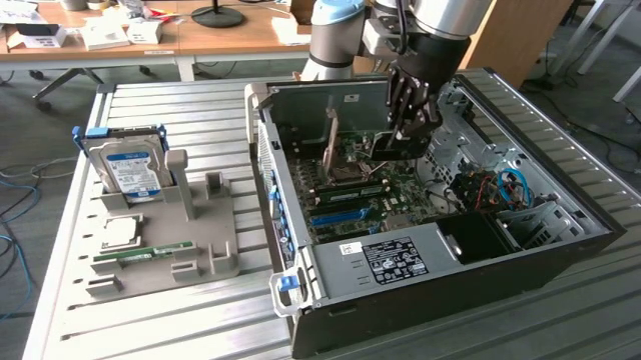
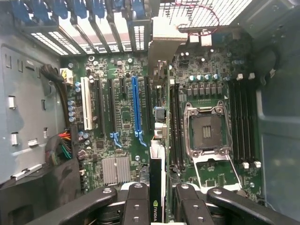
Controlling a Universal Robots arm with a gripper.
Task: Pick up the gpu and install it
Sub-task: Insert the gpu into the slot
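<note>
The gripper [image 1: 409, 139] reached down into the open computer case [image 1: 451, 300] lying on its side on the slatted desk [image 1: 170, 322], and its fingers [image 2: 137, 201] were clamped on the gpu [image 2: 158, 161], one on each flat face. The card was held on edge, its long side in line with the expansion slots, which seemed the reason for the grip: it left the lower edge free to point at the motherboard [image 2: 117, 98]. The silvery end bracket [image 2: 165, 44] faced the rear wall, close to the row of blue-tabbed slot covers [image 2: 93, 9]. In the wrist view the card's edge ran beside the long blue slot [image 2: 135, 108], between it and the CPU socket [image 2: 206, 131]; whether it was already touching a slot could not be told.

Room looked tight lengthwise, with the bracket near the rear wall, and freer across the board. The case's upper side was open. Loose red and blue cables [image 1: 501, 187] lay well apart, toward the drive bays. Outside the case, on the exterior view's left, the grey holder [image 1: 215, 259] carried the hard drive [image 1: 133, 169] and the green RAM stick [image 1: 145, 255], clear of the arm
</note>
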